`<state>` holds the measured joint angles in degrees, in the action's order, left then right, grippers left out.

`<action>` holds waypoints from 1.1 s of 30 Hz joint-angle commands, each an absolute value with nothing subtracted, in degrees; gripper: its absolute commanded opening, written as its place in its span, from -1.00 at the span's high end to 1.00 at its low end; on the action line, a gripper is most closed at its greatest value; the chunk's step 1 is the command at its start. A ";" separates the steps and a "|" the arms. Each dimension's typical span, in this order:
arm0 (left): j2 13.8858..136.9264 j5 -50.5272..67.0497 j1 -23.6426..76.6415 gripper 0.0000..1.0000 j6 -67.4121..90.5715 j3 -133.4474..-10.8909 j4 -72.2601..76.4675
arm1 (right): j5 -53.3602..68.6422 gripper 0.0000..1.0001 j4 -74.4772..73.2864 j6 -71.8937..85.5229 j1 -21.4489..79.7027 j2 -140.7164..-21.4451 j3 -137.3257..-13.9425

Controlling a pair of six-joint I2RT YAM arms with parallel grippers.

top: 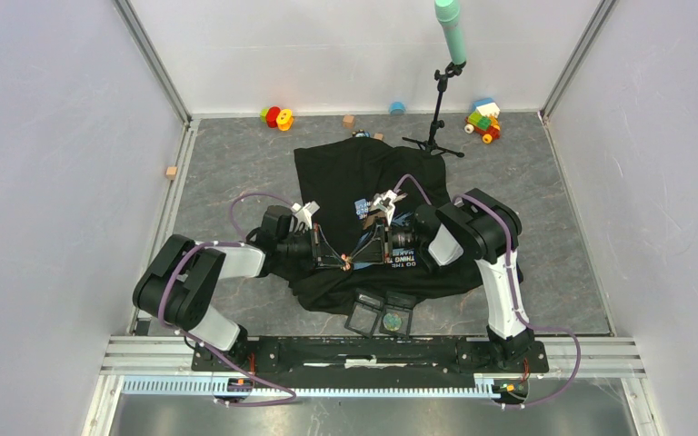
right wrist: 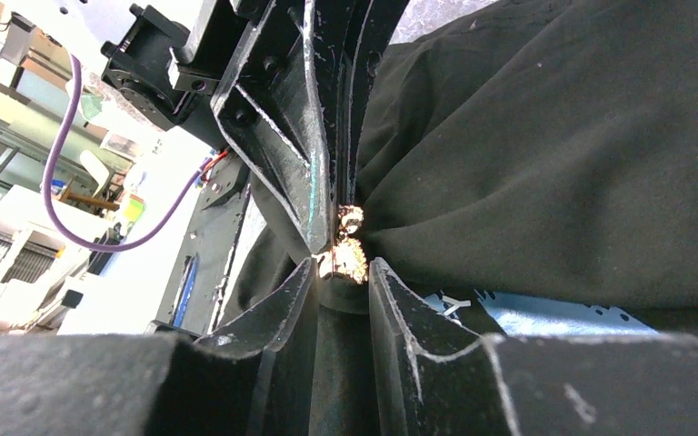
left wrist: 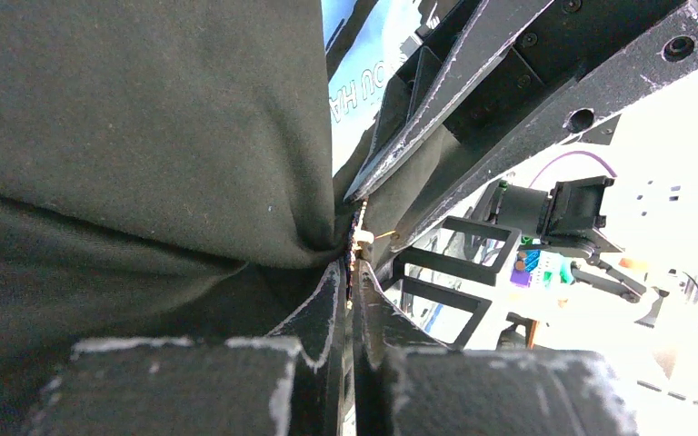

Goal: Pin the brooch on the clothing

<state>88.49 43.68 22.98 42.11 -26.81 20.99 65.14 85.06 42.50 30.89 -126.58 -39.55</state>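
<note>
T-shirt: a black T-shirt [top: 354,173] lies mid-counter with blue print and white lettering on the chest. Its near part is bunched under the two grippers.
Brooch: a small gold brooch [right wrist: 346,254] sits against a gathered fold of the shirt, at the point where both sets of jaws meet.
Left gripper [left wrist: 352,272]: jaws drawn almost together, nipping the brooch at their tips.
Right gripper [right wrist: 345,272]: jaws narrow, with black fabric showing only behind the empty gap. The brooch touches one fingertip.
Clearance between grippers: tips nose to nose, practically touching.
Counter [top: 236,163]: grey marbled surface. Bare strips show left and right of the shirt.
Edges: white walls [top: 363,54] close the back and sides, and a metal rail [top: 145,350] runs along the near edge.
Back edge: ring toy [top: 277,116], brick toy [top: 483,120] and microphone stand [top: 436,127], all apart from the grippers.
Containers: two small clear cases [top: 363,317] sit side by side at the shirt's near hem.
Contents: the right case [top: 396,319] holds a round greenish item. The left case's contents cannot be made out.
</note>
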 commanded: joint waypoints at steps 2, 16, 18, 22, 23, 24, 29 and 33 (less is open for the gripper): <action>88.72 44.74 22.94 0.95 42.29 -27.33 24.25 | 65.12 0.38 91.50 41.07 31.97 -126.20 -41.75; 88.72 44.38 22.92 0.95 42.80 -27.45 24.17 | 65.10 0.39 91.20 40.95 32.79 -125.76 -41.48; 88.25 43.90 22.86 0.95 42.89 -27.49 23.63 | 63.49 0.32 88.53 38.74 32.77 -123.67 -39.92; 86.68 40.96 22.78 0.96 41.19 -28.61 19.12 | 56.86 0.12 67.05 21.93 32.67 -115.90 -36.85; 86.51 40.72 22.72 0.95 41.13 -28.81 18.82 | 55.72 0.08 64.35 19.81 32.61 -114.50 -36.05; 86.46 40.57 22.69 0.95 41.23 -28.90 18.81 | 54.94 0.00 62.80 18.79 32.44 -113.08 -35.34; 86.18 41.17 22.66 0.95 41.91 -29.62 19.13 | 54.14 -0.27 63.95 19.93 32.04 -108.93 -32.84; 83.71 44.02 22.67 0.95 41.68 -32.44 16.57 | 52.95 -0.40 61.48 19.32 31.77 -103.10 -31.00</action>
<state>87.18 41.63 22.96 42.13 -28.23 17.65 55.11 64.10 22.35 32.12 -109.12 -32.60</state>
